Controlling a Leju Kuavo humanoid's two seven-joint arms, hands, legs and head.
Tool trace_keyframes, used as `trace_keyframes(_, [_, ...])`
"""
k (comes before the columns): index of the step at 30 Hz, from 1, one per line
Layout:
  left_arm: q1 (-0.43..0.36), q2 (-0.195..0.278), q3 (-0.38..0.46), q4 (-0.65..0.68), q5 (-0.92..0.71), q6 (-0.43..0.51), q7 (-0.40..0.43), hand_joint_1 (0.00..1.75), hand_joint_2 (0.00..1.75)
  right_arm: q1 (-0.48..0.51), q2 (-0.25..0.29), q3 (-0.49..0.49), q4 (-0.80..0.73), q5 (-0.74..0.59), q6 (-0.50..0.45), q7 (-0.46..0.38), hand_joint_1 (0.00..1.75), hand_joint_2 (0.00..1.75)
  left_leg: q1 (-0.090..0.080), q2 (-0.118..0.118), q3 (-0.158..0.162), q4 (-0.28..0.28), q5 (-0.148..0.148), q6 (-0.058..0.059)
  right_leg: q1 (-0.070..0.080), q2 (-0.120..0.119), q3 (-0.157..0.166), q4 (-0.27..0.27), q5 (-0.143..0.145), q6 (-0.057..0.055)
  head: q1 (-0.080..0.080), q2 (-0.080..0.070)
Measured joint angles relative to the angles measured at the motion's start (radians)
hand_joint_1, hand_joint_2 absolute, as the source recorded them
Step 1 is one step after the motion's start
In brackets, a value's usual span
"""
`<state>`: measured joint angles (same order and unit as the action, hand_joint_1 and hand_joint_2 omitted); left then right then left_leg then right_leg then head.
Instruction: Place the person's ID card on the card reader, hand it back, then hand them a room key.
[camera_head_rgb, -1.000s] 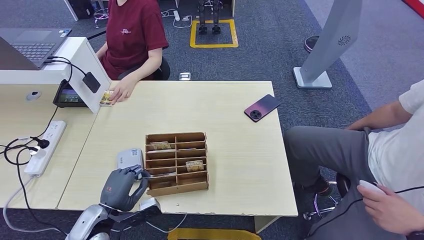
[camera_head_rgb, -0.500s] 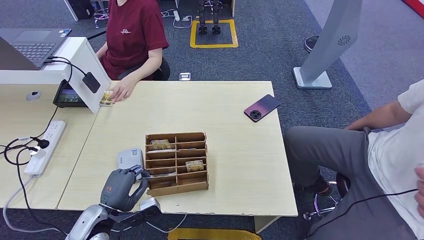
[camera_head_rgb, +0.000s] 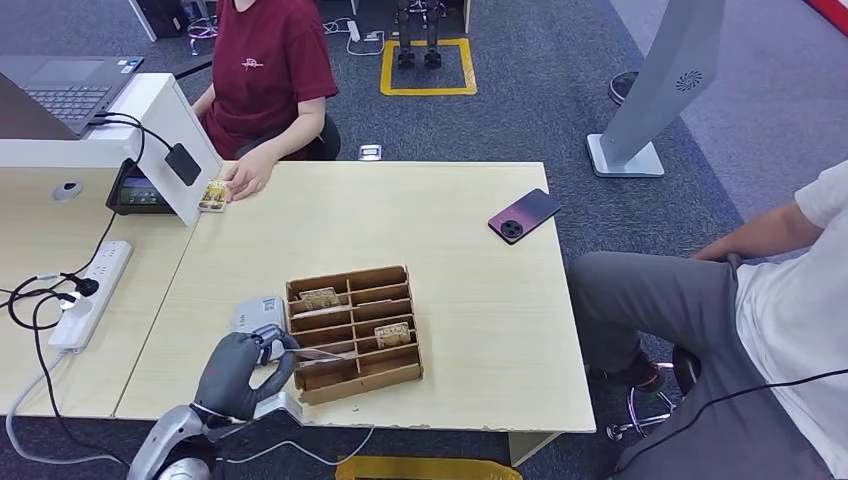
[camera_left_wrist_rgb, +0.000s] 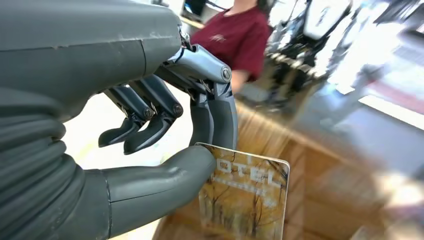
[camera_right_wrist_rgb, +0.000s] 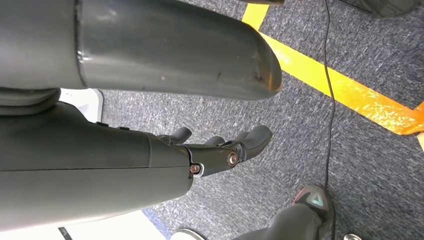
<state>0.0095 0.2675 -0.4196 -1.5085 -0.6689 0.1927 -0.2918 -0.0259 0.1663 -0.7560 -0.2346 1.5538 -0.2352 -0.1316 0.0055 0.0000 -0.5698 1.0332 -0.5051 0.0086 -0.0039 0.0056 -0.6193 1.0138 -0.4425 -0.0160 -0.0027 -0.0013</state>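
Much of the left hand (camera_head_rgb: 240, 370) is hiding its own grip in the head view, where only a thin pale edge of a card is poking out toward the wooden card organizer (camera_head_rgb: 352, 333). The left wrist view is giving the clearer look: the room key card (camera_left_wrist_rgb: 243, 197) is being pinched between the thick thumb and two dark fingers (camera_left_wrist_rgb: 220, 120), while the other fingers are curling loosely apart. The card's lower edge is running off the picture, and the background behind it is blurring into brown streaks. Its face is showing yellow autumn trees with "OTEL" printed near the top — the first letter is being covered by the thumb.

The hand is sitting at the near left side of the organizer, just beside the grey card reader (camera_head_rgb: 258, 312) on the pale table (camera_head_rgb: 480, 290). Other cards are lying in several of the organizer's compartments, too small to read.

At the far left corner a person in a dark red shirt (camera_head_rgb: 262, 60) is resting a hand (camera_head_rgb: 245, 180) next to a small card (camera_head_rgb: 212, 196) — whether it is the ID card is hard to tell. A dark phone (camera_head_rgb: 523, 215) is lying near the table's right edge.

The right hand (camera_right_wrist_rgb: 220, 150) is hanging over grey carpet, its fingers apart and gently bent, holding nothing.
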Motion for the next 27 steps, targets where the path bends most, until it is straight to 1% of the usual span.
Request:
trace_keyframes(3, [-0.078,0.072,0.084,-0.116,0.194,-0.131,-0.022,1.75,1.75,-0.001,0.000,-0.004,0.000,0.001,-0.001,-0.011,0.00,0.00,0.002,-0.001,-0.001,0.000,0.002,-0.002,0.001,-0.001,0.000,0.000,0.001,-0.002,0.000,0.000])
trace_keyframes(7, [-0.236,0.168,0.225,-0.232,0.389,-0.308,0.004,1.75,1.75,-0.002,0.000,-0.012,0.000,0.010,-0.001,-0.018,0.00,0.00,0.004,-0.001,-0.001,0.000,0.004,-0.006,0.004,-0.001,0.000,0.000,0.003,-0.004,-0.001,0.000])
trace_keyframes(9, [-0.311,0.202,0.288,-0.260,0.441,-0.363,0.033,1.75,1.75,-0.003,0.000,-0.015,0.000,0.012,-0.001,-0.017,0.00,0.00,0.005,-0.001,-0.001,0.000,0.004,-0.006,0.004,0.000,0.000,0.000,0.004,-0.006,0.000,0.000])
trace_keyframes(11, [-0.367,0.228,0.333,-0.275,0.462,-0.391,0.056,1.75,1.75,-0.003,0.000,-0.017,0.000,0.012,0.000,-0.015,0.00,0.00,0.005,-0.001,0.000,0.000,0.004,-0.007,0.004,0.000,0.000,0.001,0.004,-0.006,0.000,0.000])
trace_keyframes(14, [-0.399,0.253,0.378,-0.287,0.465,-0.398,0.071,1.75,1.75,-0.003,0.000,-0.020,0.000,0.012,0.000,-0.014,0.00,0.00,0.005,0.000,0.000,0.000,0.004,-0.007,0.004,0.001,0.000,0.001,0.004,-0.006,0.000,0.000])
trace_keyframes(17, [-0.393,0.260,0.404,-0.291,0.441,-0.375,0.072,1.75,1.75,-0.003,0.000,-0.021,0.000,0.013,-0.002,-0.013,0.00,0.00,0.005,0.000,0.000,0.000,0.004,-0.007,0.004,0.000,0.000,0.000,0.004,-0.006,0.000,0.000])
trace_keyframes(19, [-0.386,0.259,0.413,-0.291,0.364,-0.327,0.084,1.75,1.75,-0.003,0.000,-0.021,0.000,0.014,-0.004,-0.012,0.00,0.00,0.005,0.000,0.000,0.000,0.004,-0.007,0.004,0.000,-0.001,0.000,0.003,-0.006,0.000,0.000])
trace_keyframes(22, [-0.388,0.250,0.416,-0.283,0.205,-0.239,0.121,1.75,1.75,-0.003,0.000,-0.021,0.000,0.015,-0.004,-0.006,0.00,0.00,0.005,0.000,0.000,0.000,0.004,-0.007,0.004,0.000,-0.001,0.000,0.004,-0.006,0.000,0.000])
trace_keyframes(24, [-0.397,0.241,0.416,-0.267,0.152,-0.208,0.139,1.75,1.75,-0.003,0.000,-0.021,0.000,0.016,-0.004,-0.004,0.00,0.00,0.005,0.000,0.000,0.000,0.004,-0.007,0.004,0.000,-0.001,0.000,0.004,-0.006,0.000,0.000])
trace_keyframes(27, [-0.407,0.231,0.415,-0.247,0.112,-0.185,0.156,1.75,1.75,-0.004,0.000,-0.021,0.000,0.016,-0.004,-0.003,0.00,0.00,0.005,0.000,0.000,0.000,0.004,-0.007,0.004,0.001,-0.001,0.000,0.004,-0.006,0.000,0.000])
